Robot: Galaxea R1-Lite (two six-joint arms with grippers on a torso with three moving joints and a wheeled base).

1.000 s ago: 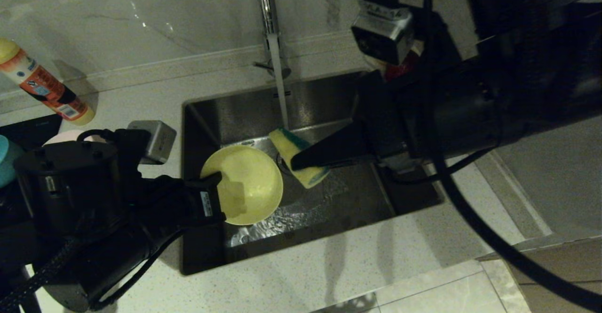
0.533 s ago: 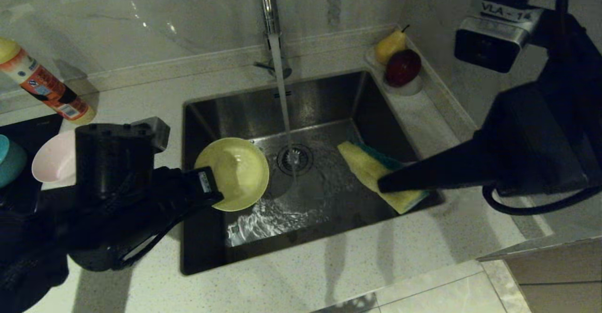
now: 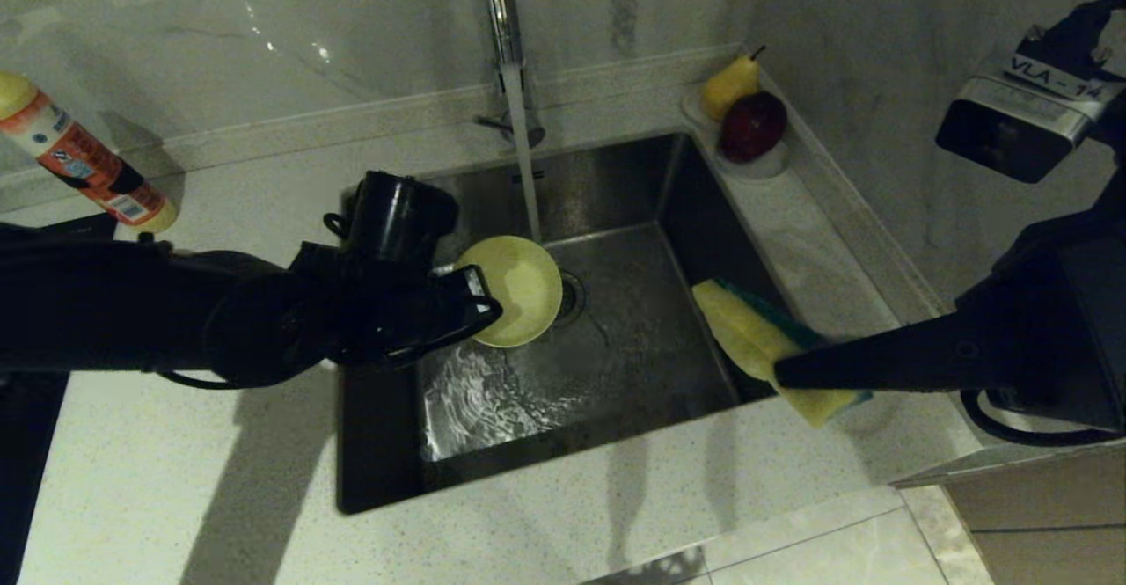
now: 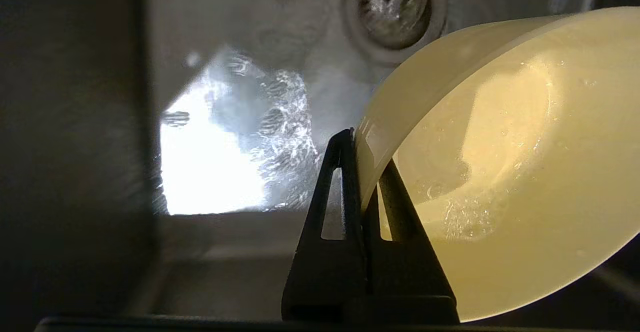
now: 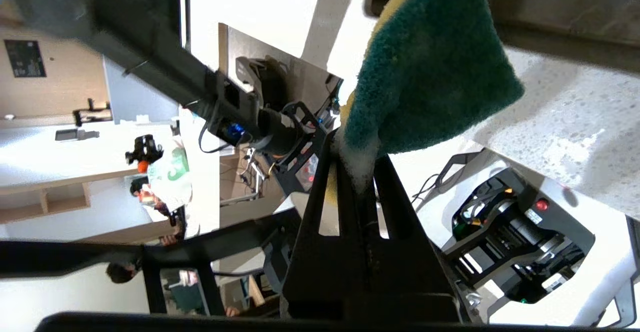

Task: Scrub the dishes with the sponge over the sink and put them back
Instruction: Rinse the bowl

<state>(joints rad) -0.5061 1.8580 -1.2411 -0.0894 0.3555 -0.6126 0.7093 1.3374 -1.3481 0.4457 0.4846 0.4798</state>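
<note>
In the head view we are pinching the rim of the yellow bowl (image 3: 521, 288) in our left gripper (image 3: 489, 310) over the sink (image 3: 616, 347), close to the running water (image 3: 528, 182), while our right gripper (image 3: 783, 376) is clamping the sponge (image 3: 756, 343) above the sink's right edge. In the left wrist view the closed fingers (image 4: 345, 172) are gripping the bowl's wall, with the drain strainer (image 4: 392, 2) beyond their tips. In the right wrist view the sponge is jutting past the shut fingertips (image 5: 385, 172), seemingly squeezed at one end.

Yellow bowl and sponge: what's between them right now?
In the head view, only wet sink floor and part of the drain lie between the yellow bowl, held by the left claw, and the sponge in the right claw.
</note>
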